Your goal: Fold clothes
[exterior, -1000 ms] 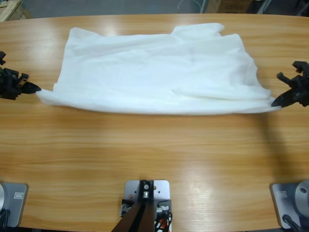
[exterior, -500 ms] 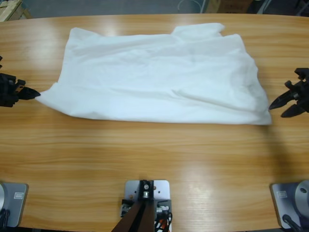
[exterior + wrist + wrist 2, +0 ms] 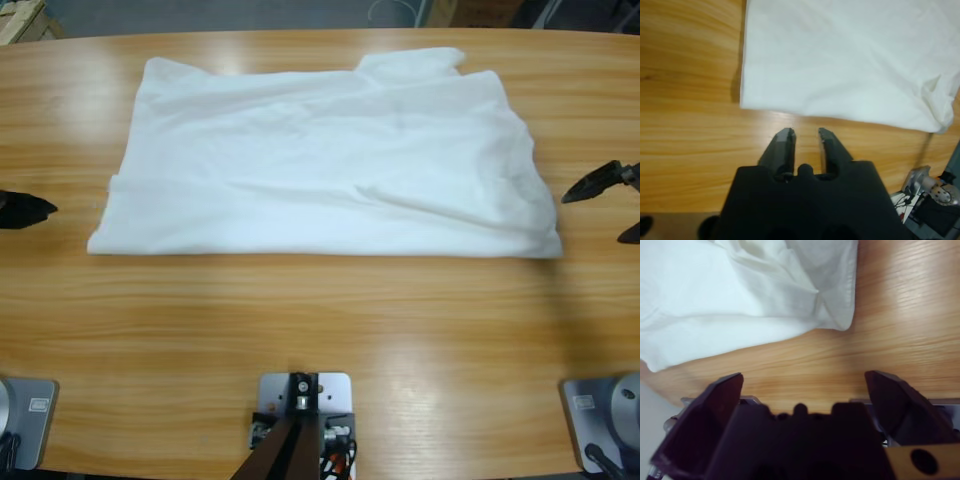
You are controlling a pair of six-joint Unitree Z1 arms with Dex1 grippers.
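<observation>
Stretching from edge to edge in the high view, the long wooden table with its warm orange grain [image 3: 320, 330] carries the plain white short-sleeved T-shirt of thin soft fabric [image 3: 330, 160], and that shirt lies across the far half of the board, well clear of the near edge. By the look of it, one fold is in: the near edge reads as a rounded, doubled line running straight across, while the far edge shows a sleeve bump and uneven layers. The left near corner sits square and flat; the right near corner is rumpled, with a crease rising from it. So the judgement is an early stage, a wide rectangle made, and the narrowing folds, sleeve tucking and final smoothing all left to do.

Out at the left edge, the left gripper [image 3: 805, 134] sits off the cloth, just beside the shirt's side edge in its wrist view, its two black jaws parted only by a narrow gap and gripping nothing. Bare wood shows between its tips and the fabric.

Over on the right, the right gripper [image 3: 802, 382] stands with its jaws spread wide, nothing between them, and the hemmed corner of the shirt lies apart from it on the table.

As for containers, no box, basket or tray shows on the table in any view, so nothing is held in anything; the shirt rests directly on the wood.
</observation>
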